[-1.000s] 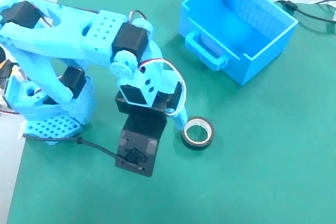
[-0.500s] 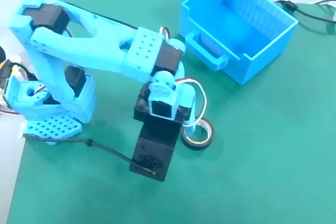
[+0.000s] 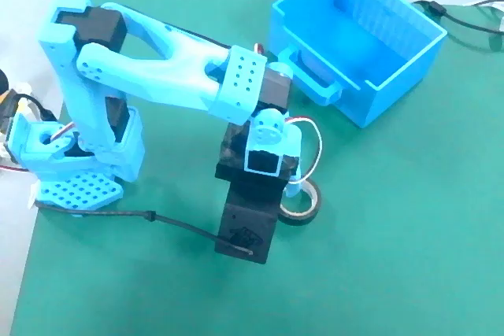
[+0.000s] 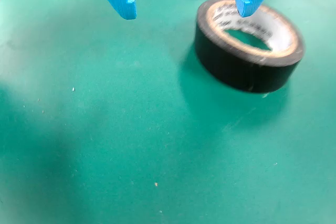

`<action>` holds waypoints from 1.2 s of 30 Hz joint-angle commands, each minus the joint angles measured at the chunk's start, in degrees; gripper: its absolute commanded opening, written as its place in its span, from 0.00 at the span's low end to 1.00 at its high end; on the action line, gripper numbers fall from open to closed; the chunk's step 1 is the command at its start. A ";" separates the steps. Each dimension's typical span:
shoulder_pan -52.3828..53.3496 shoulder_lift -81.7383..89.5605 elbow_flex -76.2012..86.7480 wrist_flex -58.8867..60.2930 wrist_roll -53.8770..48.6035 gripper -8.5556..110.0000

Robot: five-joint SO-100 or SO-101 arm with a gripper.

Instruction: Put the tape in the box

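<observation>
The tape is a small black roll with a pale inner core, lying flat on the green mat. In the fixed view the tape lies just right of the wrist, partly covered by it. My gripper is open, its two blue fingers coming down from the top of the wrist view. The right fingertip hangs over the roll's core; the left fingertip is over bare mat left of the roll. The box is a bright blue bin with a loop handle, at the top right of the fixed view, apart from the tape.
The arm's base stands at the left of the green mat. A black cable runs from the base to the wrist. Cables lie beyond the box on the white table.
</observation>
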 commanded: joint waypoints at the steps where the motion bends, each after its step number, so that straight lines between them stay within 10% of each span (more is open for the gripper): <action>1: -0.09 -1.76 -4.92 -1.58 -0.97 0.30; 12: -1.93 -8.79 -4.04 -6.77 -1.67 0.28; 18: -1.76 -9.05 -3.78 -7.38 -1.41 0.07; 36: 0.79 8.70 -4.75 -2.20 -1.93 0.07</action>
